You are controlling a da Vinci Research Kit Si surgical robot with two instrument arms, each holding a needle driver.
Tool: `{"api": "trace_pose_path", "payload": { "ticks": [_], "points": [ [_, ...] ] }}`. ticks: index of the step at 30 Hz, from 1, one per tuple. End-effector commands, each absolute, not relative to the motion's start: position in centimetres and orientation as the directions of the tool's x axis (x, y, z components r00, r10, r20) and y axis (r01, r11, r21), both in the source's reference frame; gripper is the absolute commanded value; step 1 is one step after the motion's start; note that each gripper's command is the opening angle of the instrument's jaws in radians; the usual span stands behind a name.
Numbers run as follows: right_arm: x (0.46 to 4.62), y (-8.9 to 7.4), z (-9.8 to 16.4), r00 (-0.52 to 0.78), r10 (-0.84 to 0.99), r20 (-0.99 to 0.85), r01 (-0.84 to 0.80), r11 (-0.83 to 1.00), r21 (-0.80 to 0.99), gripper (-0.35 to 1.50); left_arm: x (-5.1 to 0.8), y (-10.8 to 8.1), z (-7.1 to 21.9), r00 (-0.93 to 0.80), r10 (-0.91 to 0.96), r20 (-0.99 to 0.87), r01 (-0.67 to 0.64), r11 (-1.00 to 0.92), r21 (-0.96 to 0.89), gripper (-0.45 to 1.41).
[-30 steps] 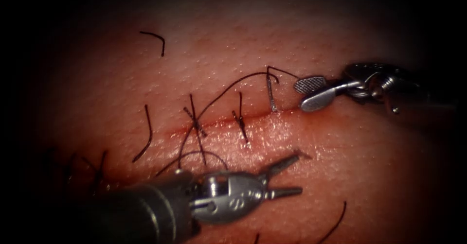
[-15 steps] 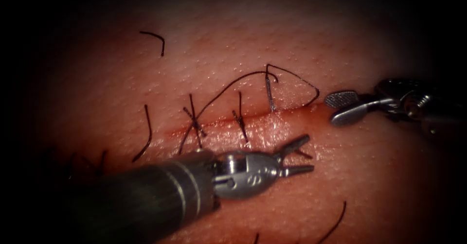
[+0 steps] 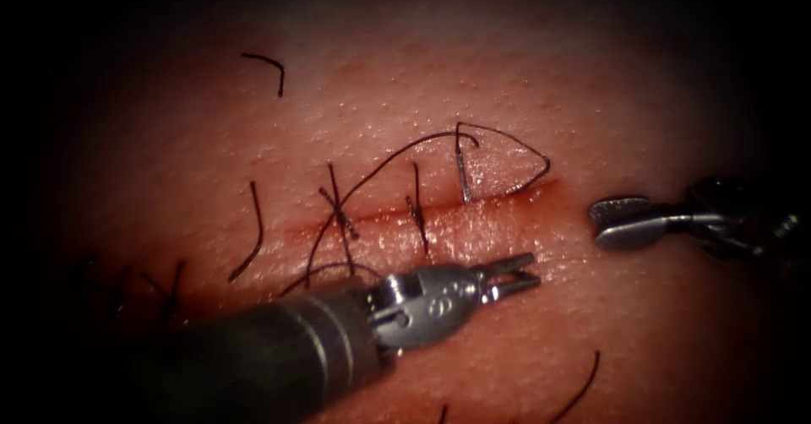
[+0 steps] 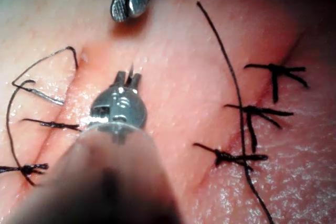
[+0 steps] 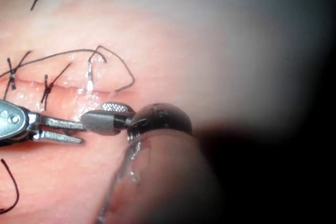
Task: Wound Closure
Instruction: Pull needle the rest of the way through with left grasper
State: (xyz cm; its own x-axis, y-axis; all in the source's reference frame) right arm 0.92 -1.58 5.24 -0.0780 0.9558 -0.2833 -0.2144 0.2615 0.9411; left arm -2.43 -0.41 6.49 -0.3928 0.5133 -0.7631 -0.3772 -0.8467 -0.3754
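1. My left tool [image 3: 515,274] holds nothing; its jaws, wide a second ago, are now nearly closed just below the cut [image 3: 372,215].
2. My right tool [image 3: 610,220], jaws parted and empty, has backed away from the needle [image 3: 462,175].
3. The needle stands free in the tissue [image 3: 591,78] above the cut's right end, thread [image 3: 507,137] looping off it.

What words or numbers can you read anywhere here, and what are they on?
None that can be read.
There is a small stamped mark on the metal wrist of the left tool, too blurred to make out.
The right tool, the needle, the thread and the tissue show no writing. Both tools hold nothing; the needle stands in the tissue at the cut.
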Motion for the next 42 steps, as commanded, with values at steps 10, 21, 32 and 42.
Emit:
{"api": "trace_pose_path", "payload": {
  "ticks": [10,21,32,42],
  "points": [
    [1.02,-2.0,5.4,-0.112,0.946,-0.303,-0.197,0.277,0.940,-0.22,-2.43,-0.3,6.3,-0.113,0.909,-0.401,-0.337,-0.415,-0.845,-0.45],
    [1.36,-2.2,5.7,-0.019,0.805,-0.593,-0.261,0.568,0.780,1.16,-2.38,-0.2,5.7,-0.054,0.996,-0.078,-0.020,-0.079,-0.997,-0.45],
    [1.67,-2.5,5.8,0.147,0.660,-0.736,-0.321,0.736,0.596,0.86,-2.14,-0.1,5.2,-0.032,0.999,-0.006,0.135,-0.002,-0.991,-0.45],
    [1.70,-2.5,5.8,0.214,0.597,-0.773,-0.484,0.752,0.447,1.43,-1.73,-0.1,4.7,-0.050,0.719,-0.693,0.060,-0.690,-0.721,-0.45]
  ]
}}
